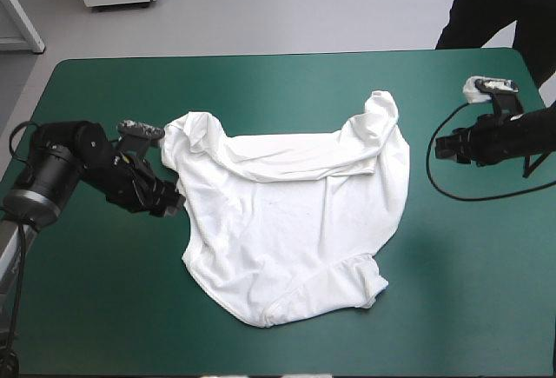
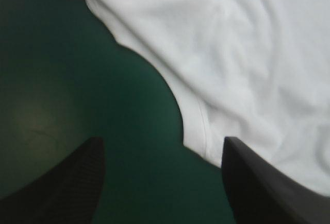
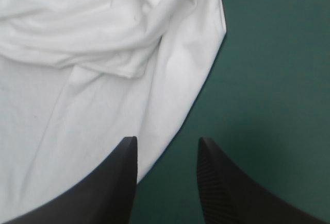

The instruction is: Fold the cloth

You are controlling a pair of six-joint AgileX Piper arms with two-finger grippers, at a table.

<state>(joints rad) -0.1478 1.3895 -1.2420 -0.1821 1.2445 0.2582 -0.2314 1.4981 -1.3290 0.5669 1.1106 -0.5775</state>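
One white T-shirt (image 1: 295, 213) lies spread at the middle of the table (image 1: 486, 308), on the teal-green cover (image 1: 261, 74), in the high view; mostly flat but wrinkled; a rumpled band of cloth is doubled over across its far part, with a bunched corner at the far right. Left arm (image 1: 78, 165) comes in low from the table's left side, bent; left gripper (image 1: 169, 197) is at the shirt's left edge, touching or just short of it, cannot tell from here. Right arm (image 1: 530, 130) reaches in from the right side; right gripper (image 1: 441, 145) points at the shirt's right edge, near it but apart, over bare cover.

Left wrist view: left gripper (image 2: 162, 141) has its jaws wide apart; black fingers (image 2: 67, 183) stand at either side with bare cover (image 2: 51, 54) between them; T-shirt (image 2: 247, 54) fills the space ahead and to one side, its stitched hem curving in toward the gap; one finger overlaps the cloth edge, the other is over cover only; not clamped on the cloth.

Right wrist view: right gripper (image 3: 166, 141) has its jaws apart too, with a narrower gap; T-shirt (image 3: 77, 105) lies ahead, its side edge running into the gap; one finger (image 3: 103, 193) is over cloth, the other over bare cover (image 3: 273, 80); folds of the doubled band show farther ahead.
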